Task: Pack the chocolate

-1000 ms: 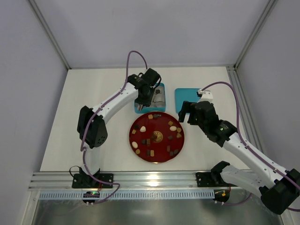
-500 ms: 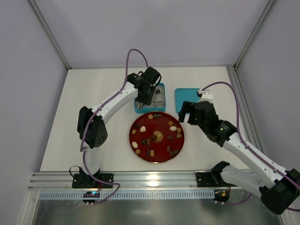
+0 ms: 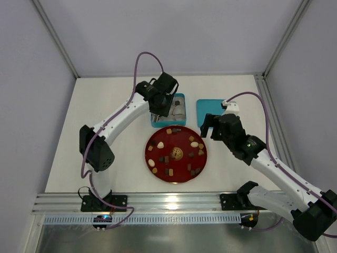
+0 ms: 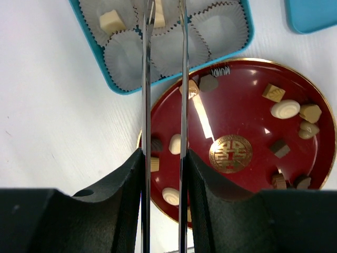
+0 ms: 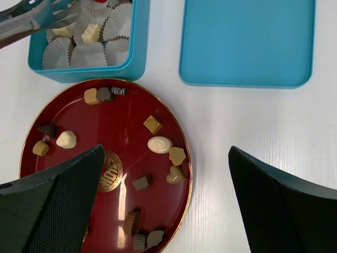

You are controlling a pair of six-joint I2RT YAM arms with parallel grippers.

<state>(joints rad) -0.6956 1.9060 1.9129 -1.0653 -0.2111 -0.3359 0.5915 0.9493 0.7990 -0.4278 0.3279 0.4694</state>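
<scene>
Several chocolate pieces (image 3: 194, 143), dark brown, tan and cream, lie scattered on a round red plate (image 3: 202, 158). The plate also shows in the left wrist view (image 4: 237, 116) and the right wrist view (image 5: 105, 126). My left gripper (image 3: 159, 108) is shut on metal tongs (image 4: 146, 79), whose tips reach over a teal box (image 3: 154, 124) of white paper cups. A cream cube (image 4: 111, 21) lies in one cup. A second cream piece (image 4: 158, 16) lies in a cup below the raised tongs. My right gripper (image 3: 208, 126) is open wide and empty over the plate's right edge.
The box's teal lid (image 3: 210, 109) lies flat to the right of the box, just behind my right gripper. The box stands against the plate's far rim. A gold emblem (image 4: 230, 153) marks the plate's centre. Metal rails run along the near table edge.
My left arm's elbow has swung out to the left, and its gripper with the tongs has shifted slightly back over the box. The right arm has not moved.
</scene>
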